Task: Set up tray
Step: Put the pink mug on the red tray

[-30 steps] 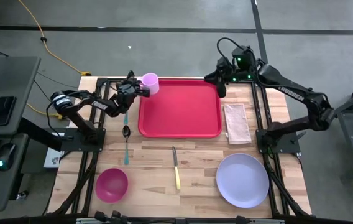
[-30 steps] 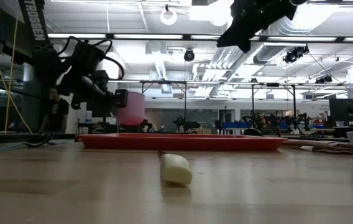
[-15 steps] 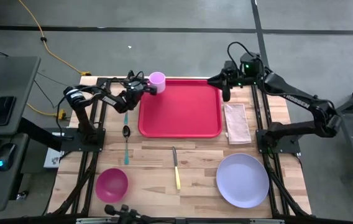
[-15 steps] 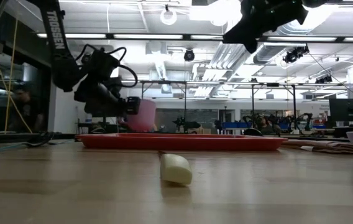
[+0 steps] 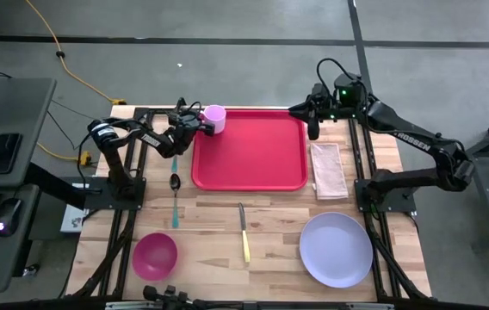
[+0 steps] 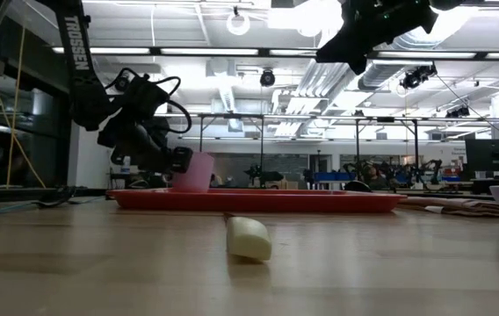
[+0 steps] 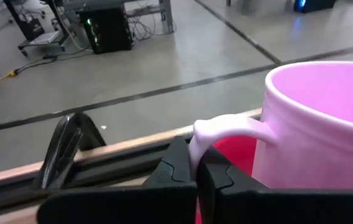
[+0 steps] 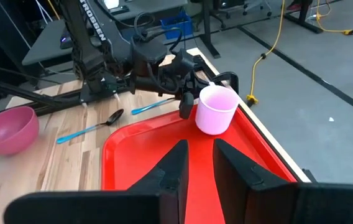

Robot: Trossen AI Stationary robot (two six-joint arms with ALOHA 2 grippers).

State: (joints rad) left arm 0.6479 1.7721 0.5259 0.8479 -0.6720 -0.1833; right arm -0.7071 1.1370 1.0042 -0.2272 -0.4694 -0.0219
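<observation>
Left claw [image 5: 194,126] pinches the pink mug [image 5: 214,118] by its handle, the body down on the red tray's [image 5: 253,164] far-left corner. Tray sits mid-surface; right claw [image 8: 199,163], slightly parted and empty, hovers over the tray's far-right corner.

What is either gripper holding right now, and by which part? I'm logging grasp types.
The left gripper holds the pink mug by its handle, on the red tray's far left corner. The right gripper holds nothing, open above the tray.

Mug [image 5: 214,117] at tray's [image 5: 253,164] eleven o'clock corner, napkin [image 5: 326,170] at three, spoon [image 5: 175,198] at nine, knife [image 5: 244,232] at six, bowl [image 5: 155,256] at seven, plate [image 5: 337,250] at five.
</observation>
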